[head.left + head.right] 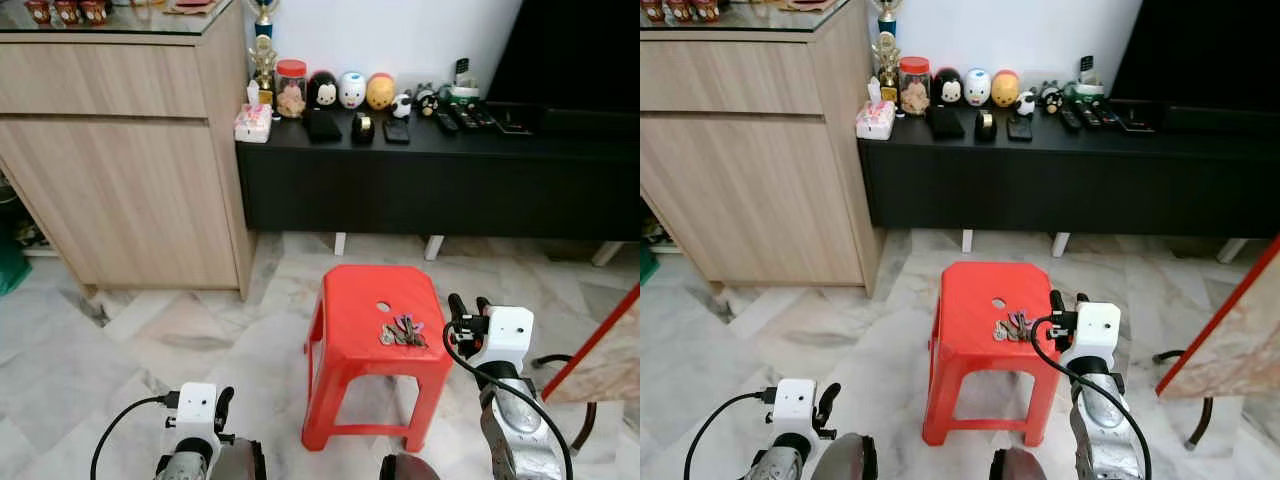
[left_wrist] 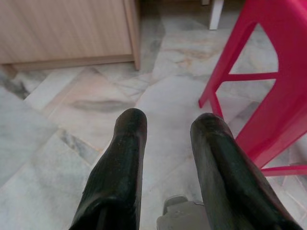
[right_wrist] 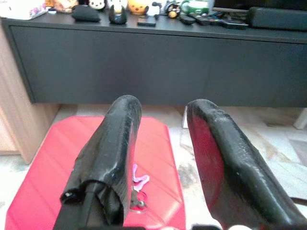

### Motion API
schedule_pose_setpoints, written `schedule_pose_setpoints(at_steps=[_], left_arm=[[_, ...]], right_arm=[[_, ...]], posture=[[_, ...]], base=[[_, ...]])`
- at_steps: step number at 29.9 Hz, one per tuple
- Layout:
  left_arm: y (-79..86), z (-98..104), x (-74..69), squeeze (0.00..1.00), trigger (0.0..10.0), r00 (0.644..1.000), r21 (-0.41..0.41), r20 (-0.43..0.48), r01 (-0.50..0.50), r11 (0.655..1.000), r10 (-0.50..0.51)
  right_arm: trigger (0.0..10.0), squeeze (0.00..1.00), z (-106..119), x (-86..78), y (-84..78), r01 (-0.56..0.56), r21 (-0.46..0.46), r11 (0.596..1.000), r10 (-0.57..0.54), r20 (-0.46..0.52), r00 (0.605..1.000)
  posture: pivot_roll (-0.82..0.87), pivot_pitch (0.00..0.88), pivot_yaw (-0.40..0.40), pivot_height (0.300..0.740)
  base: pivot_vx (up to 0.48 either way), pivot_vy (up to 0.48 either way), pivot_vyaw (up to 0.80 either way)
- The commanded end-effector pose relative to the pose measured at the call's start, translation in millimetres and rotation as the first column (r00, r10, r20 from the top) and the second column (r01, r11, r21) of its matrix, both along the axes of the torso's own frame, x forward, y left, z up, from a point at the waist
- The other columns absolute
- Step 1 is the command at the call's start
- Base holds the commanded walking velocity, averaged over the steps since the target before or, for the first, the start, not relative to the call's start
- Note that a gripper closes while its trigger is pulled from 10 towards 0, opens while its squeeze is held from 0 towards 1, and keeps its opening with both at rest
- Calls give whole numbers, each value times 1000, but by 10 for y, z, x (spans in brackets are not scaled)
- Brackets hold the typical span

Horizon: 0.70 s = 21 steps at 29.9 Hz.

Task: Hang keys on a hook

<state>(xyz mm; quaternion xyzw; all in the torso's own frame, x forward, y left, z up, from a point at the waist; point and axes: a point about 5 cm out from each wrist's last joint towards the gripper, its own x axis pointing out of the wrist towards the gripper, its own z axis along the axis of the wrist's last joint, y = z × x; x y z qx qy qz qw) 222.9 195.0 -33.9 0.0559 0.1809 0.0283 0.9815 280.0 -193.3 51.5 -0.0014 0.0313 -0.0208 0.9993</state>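
Note:
A bunch of keys [image 1: 402, 332] lies on top of a red plastic stool [image 1: 350, 310], toward the seat's right side, near a small round hole. My right gripper [image 1: 468, 304] is open and hovers just right of the stool's right edge, a little apart from the keys. In the right wrist view the right gripper [image 3: 163, 108] holds nothing, and the keys [image 3: 140, 181] peek out beside one finger on the stool [image 3: 62, 153]. My left gripper [image 2: 168, 120] is open and empty, low over the floor to the left of the stool [image 2: 278, 72].
A long black console [image 1: 440, 180] with toy figures, a jar and remotes stands behind the stool. A wooden cabinet [image 1: 120, 150] stands at the left. A red-edged board [image 1: 600, 350] leans at the right. Marble floor [image 1: 180, 330] surrounds the stool.

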Motion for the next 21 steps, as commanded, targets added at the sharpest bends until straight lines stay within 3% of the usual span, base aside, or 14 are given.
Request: schedule_pose_setpoints(at_steps=[1, 8, 21], left_arm=[[-27, -1, 7, 0, 10000, 1000, 7, -2, 15, 1000, -15], [-27, -8, 16, 0, 10000, 999, 2, -18, 26, 1000, -26], [-17, -29, 1, 0, 10000, 999, 2, -36, 25, 1000, -25]], right_arm=[[10000, 0, -2, -5, -13, 3, 1, 1000, -3, 2, 1000], [10000, 0, -22, -9, -12, -9, -4, 1000, 9, -9, 1000], [10000, 0, -26, -7, 9, -32, -10, 999, 32, -14, 999]], posture=[[-27, 0, -59, 602], [-26, 0, -60, 602], [-32, 0, -59, 602]], base=[[0, 0, 0], [0, 0, 0], [293, 0, 0]])
